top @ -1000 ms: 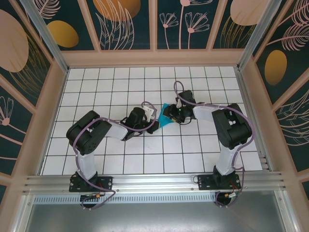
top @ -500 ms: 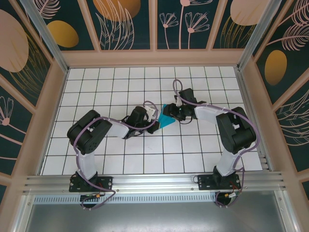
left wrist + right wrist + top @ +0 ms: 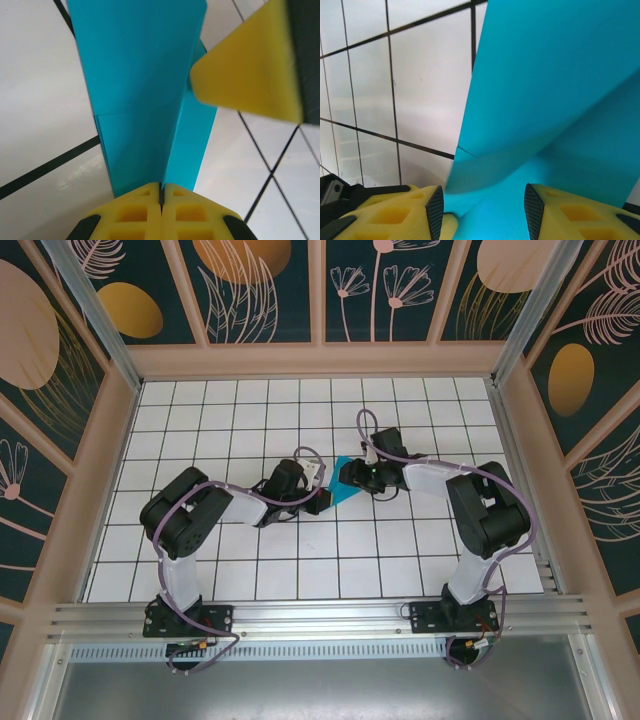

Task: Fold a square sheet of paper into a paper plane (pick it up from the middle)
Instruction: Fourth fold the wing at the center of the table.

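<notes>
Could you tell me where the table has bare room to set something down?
The far tile rows below the back wall are bare, and so are the near rows between the left arm base and right arm base. The middle is crowded: the left gripper and right gripper meet at the folded paper.

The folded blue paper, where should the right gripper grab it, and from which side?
Take the folded paper at its free layered end, opposite the edge the left gripper pinches shut. Come edge-on from the right arm's side, one finger on each face: the paper's broad face now lies in front of the open right gripper.
</notes>
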